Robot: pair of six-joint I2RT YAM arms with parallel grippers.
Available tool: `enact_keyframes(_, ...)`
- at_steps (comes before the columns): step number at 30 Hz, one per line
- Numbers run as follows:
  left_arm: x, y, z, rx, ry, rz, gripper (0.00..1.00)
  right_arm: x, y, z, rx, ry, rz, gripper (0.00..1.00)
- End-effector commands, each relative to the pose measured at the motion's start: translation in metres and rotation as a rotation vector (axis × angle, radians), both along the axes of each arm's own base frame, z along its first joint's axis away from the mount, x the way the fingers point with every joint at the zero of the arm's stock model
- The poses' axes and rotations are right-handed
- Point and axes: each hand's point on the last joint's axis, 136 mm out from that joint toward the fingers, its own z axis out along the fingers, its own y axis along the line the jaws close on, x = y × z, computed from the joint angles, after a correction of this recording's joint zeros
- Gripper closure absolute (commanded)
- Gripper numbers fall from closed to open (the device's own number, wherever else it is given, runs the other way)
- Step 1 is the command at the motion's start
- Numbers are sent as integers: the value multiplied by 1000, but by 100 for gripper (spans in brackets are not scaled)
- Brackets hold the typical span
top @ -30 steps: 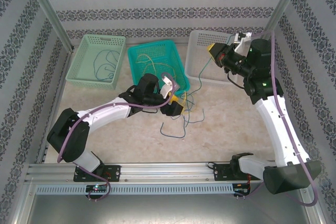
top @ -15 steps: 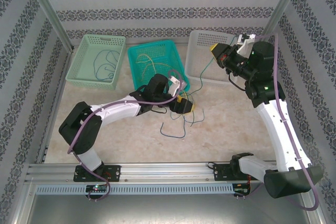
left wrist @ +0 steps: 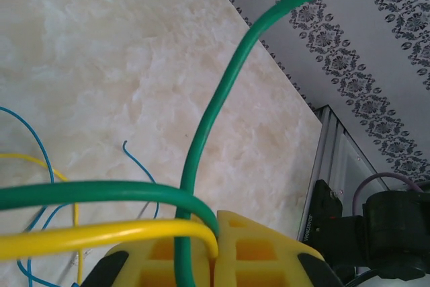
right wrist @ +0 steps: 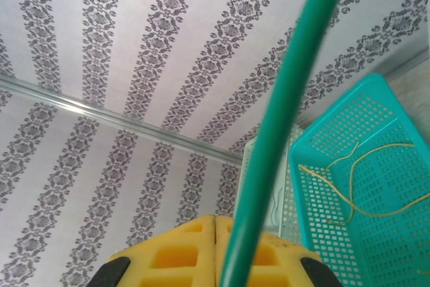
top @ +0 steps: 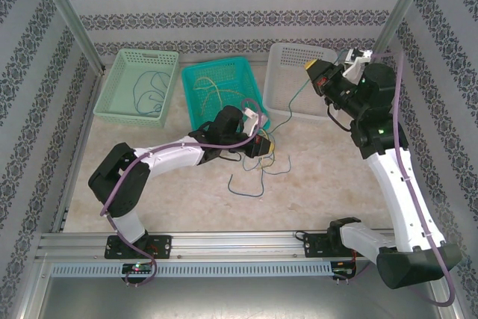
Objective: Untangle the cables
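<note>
A green basket [top: 109, 87], a teal basket [top: 216, 65] and a white basket [top: 287, 80] are lined up side by side, at the back of the table [top: 187, 184].

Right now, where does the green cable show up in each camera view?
Top external: green cable stretched between the left claw, at centre, and the right claw, upper right.
Left wrist: rises from between the yellow fingers, curving to the top right.
Right wrist: runs from bottom centre up to the top edge.
Shared landmark: the patterned wall.
</note>
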Motion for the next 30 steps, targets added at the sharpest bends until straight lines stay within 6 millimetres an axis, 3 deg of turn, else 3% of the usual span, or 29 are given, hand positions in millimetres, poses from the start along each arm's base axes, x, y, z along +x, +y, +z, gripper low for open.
enact_keyframes(1, -5, 5, 4, 19, -43, 1, 98, -11, -15, 32, -169, -102, -73, 100)
enact_keyframes(5, -8, 14, -3, 49, -54, 9, 100, -11, -45, 48, -450, -128, -189, 100)
enact_keyframes(12, -10, 20, 0, 39, -77, 12, 100, 2, -77, 40, -782, -109, -302, 100)
enact_keyframes(19, -12, 20, -5, 44, -77, 1, 100, 21, -65, 31, -756, -141, -266, 100)
enact_keyframes(26, -14, 18, -2, 39, -85, -22, 100, 66, -78, 10, -709, -162, -378, 100)
enact_keyframes(30, -15, 17, -1, 37, -92, -36, 100, 99, -79, -15, -697, -146, -391, 100)
